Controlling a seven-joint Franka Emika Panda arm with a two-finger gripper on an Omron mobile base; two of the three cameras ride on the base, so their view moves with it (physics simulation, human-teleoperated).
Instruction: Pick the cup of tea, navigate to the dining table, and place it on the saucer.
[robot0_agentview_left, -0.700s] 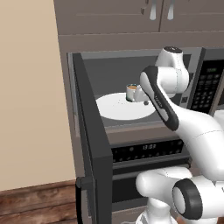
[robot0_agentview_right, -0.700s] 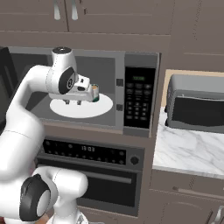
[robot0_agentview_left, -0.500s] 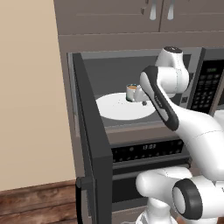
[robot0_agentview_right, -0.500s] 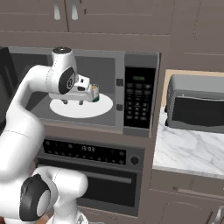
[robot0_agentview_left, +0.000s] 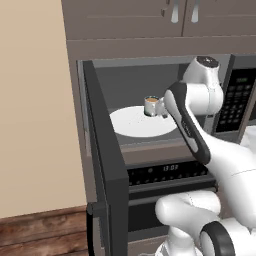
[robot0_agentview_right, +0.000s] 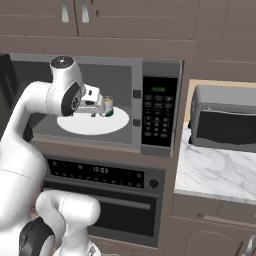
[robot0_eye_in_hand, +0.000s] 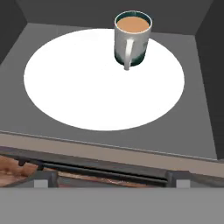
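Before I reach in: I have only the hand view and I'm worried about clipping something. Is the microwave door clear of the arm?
Observer: Yes. The microwave door stands swung wide open on the left, apart from the arm.
Operator: What borders the cavity on the right?
Observer: The control panel, just right of the turntable. The gripper sits left of it with a gap between.
Operator: Anything past that panel?
Observer: A toaster oven on a marble counter.
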